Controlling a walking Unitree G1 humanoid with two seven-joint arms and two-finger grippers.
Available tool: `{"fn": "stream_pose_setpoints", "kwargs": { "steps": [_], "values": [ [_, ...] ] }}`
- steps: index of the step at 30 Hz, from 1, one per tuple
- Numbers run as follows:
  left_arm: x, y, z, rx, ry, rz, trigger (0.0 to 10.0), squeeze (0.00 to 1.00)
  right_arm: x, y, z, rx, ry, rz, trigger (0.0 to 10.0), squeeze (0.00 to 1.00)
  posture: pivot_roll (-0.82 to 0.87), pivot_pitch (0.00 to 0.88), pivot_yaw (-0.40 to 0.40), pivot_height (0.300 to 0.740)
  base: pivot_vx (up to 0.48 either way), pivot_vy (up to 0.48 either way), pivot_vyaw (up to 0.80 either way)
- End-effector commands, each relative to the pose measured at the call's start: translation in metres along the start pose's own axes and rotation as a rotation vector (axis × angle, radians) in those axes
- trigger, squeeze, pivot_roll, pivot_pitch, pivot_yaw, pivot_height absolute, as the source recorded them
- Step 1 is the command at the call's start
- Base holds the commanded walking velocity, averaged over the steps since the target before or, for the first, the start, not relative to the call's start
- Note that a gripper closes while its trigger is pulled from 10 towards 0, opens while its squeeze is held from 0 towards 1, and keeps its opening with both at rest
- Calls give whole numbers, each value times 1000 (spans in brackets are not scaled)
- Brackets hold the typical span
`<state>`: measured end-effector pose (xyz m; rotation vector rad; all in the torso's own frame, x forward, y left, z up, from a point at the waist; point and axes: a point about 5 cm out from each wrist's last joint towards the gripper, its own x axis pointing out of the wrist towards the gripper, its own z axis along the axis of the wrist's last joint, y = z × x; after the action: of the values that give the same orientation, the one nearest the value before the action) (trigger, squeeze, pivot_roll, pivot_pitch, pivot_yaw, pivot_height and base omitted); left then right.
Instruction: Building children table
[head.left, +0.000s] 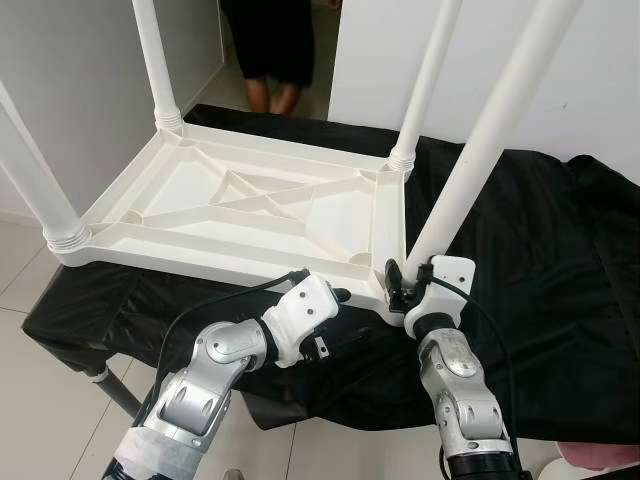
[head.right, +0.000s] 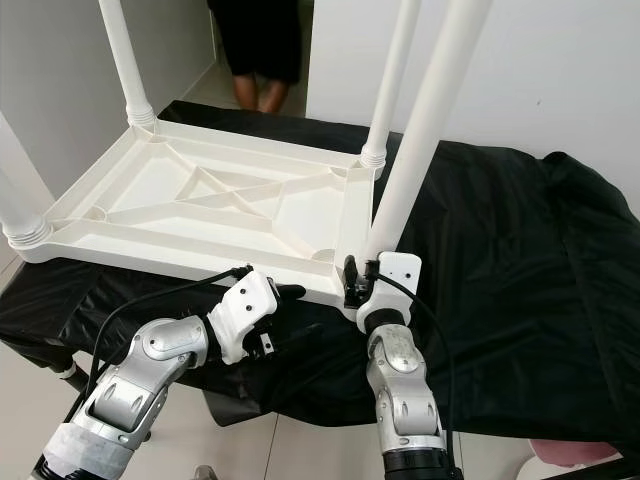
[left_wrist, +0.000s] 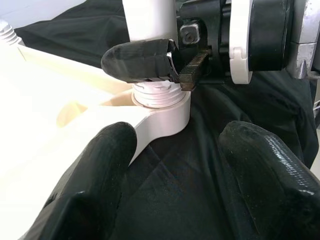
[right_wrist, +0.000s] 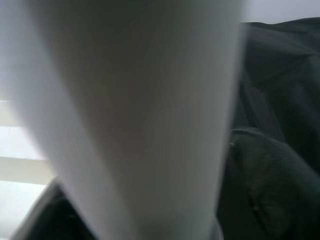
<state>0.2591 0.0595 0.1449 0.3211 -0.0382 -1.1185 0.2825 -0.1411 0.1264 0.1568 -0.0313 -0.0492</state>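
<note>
Nearest, at about 4 o'clock in the head views, the right hand (head.left: 403, 285) is closed around the base of a white plastic table leg (head.left: 480, 130), right where its threaded end sits in the corner socket of the table. The leg leans up and away toward 1 o'clock. In the right wrist view the leg (right_wrist: 140, 115) is a blurred white column.

At about 7 o'clock the left hand (head.left: 335, 297) hovers with its two black fingers (left_wrist: 90, 185) spread apart, gripping nothing, just beside the near rim of the table close to that same corner.

The upside-down white plastic children's table (head.left: 250, 215) lies flat on a tabletop draped in black cloth (head.left: 540, 260), its ribbed underside facing up. Four white legs can be counted, one at each corner, all pointing upward: the gripped one, one at 9 o'clock, and two at the far corners toward 11 and 12 o'clock.

Farthest, at 12 o'clock, a person in dark clothes (head.left: 270, 50) stands on the floor beyond the tabletop.

No brand, label or writing can be read.
</note>
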Motion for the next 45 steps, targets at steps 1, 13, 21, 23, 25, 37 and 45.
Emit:
{"fn": "stream_pose_setpoints", "kwargs": {
  "steps": [1,13,21,23,25,37,45],
  "values": [
    [1,2,2,10,-6,55,10000,0,1,-6,1,13,1,-8,10000,1000,16,9,-73,740,0,0,0],
    [1,3,2,17,-8,59,10000,0,5,-18,20,0,-58,402,10000,0,15,13,-64,740,0,0,0],
    [0,3,2,15,-7,51,10000,0,8,-23,17,-88,-27,625,10000,0,15,14,-54,740,0,0,0],
    [1,3,2,14,-7,49,10000,0,9,-24,16,-103,-20,647,10000,0,14,14,-52,740,0,0,0],
    [1,2,3,15,-9,42,10000,0,12,-24,13,-121,3,696,10000,0,11,16,-45,740,0,0,0],
    [3,6,6,31,-13,36,10000,0,31,-30,-4,-181,108,802,0,0,21,15,-42,740,0,0,0],
    [3,6,6,27,-14,43,10000,0,25,-29,-8,-131,112,799,10000,0,19,26,-45,740,0,0,0]
  ]
}}
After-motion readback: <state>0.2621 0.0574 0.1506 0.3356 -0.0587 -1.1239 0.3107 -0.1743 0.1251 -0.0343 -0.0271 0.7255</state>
